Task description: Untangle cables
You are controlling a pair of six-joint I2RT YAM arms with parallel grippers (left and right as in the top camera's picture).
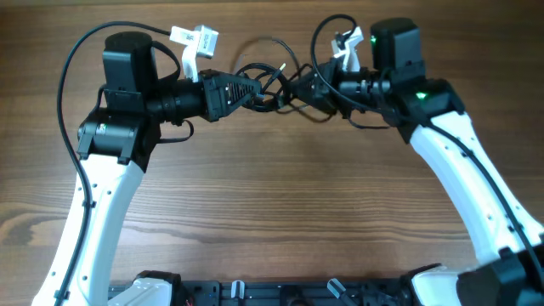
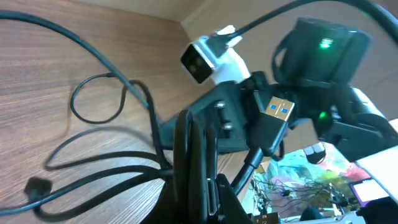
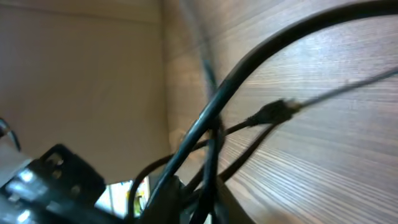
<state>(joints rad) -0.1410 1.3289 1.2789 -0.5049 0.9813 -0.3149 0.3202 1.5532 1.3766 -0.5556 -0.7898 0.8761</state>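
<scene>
Left gripper (image 1: 253, 92): jaws together, clamped on the cables (image 1: 270, 72) at its tips. Slack loops hang in the air beside its fingers. Just ahead: USB plug (image 2: 280, 111), lifted. Beyond: right gripper (image 1: 299, 87) in the same tangle, jaw state cannot tell.

You have the cables (image 1: 270, 76) bunched over the far middle of the tabletop (image 1: 280, 204), between 2 arms: left fingers (image 1: 245, 90) at their left side, right fingers (image 1: 308, 85) at their right.
</scene>
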